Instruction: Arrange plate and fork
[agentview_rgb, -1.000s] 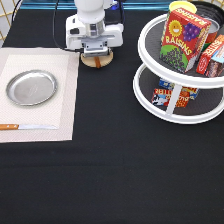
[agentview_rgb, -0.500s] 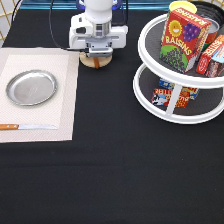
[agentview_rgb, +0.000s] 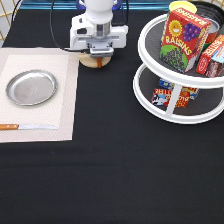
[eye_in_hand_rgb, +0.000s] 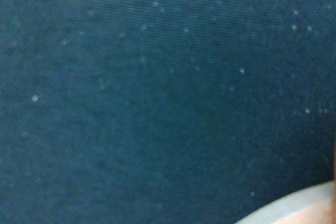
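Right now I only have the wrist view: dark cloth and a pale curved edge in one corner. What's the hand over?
Observer: The gripper hangs over a small wooden disc at the exterior view's top. That pale edge is likely its rim.
Operator: Where's the plate?
Observer: The plate lies on a pale placemat at the exterior view's left, apart from the gripper.
Operator: Fork?
Observer: Can't pick it out. The only utensil showing is a knife on the placemat, below the plate. The gripper hides part of the wooden disc.
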